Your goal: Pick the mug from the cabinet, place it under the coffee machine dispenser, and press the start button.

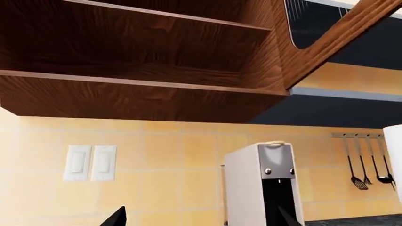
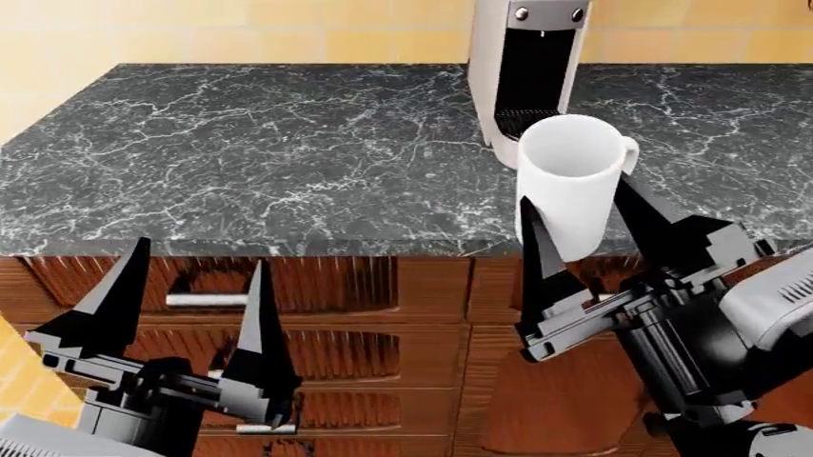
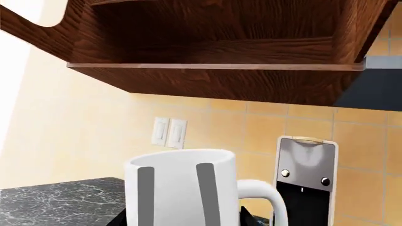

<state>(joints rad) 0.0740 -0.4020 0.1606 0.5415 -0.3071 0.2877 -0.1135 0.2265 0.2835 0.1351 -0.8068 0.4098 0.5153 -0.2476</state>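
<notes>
The white mug [image 2: 572,176] stands upright between the fingers of my right gripper [image 2: 574,195], which is shut on it in the air over the counter's front edge. Its handle [image 2: 626,152] points right. The coffee machine dispenser [image 2: 527,67] stands just behind it on the counter, its black recess [image 2: 527,71] facing me. Two small round buttons [image 2: 520,13] sit on its grey panel; I cannot tell which is the start button. In the right wrist view the mug [image 3: 182,188] fills the near field, with the machine [image 3: 304,179] beyond. My left gripper [image 2: 201,255] hangs open and empty, low at the left.
The black marble counter [image 2: 280,152] stretches to the left, with wooden drawers [image 2: 330,286] below it. An open wooden wall cabinet [image 1: 144,56] hangs overhead. Light switches [image 1: 90,162] and hanging utensils [image 1: 367,165] are on the tiled wall.
</notes>
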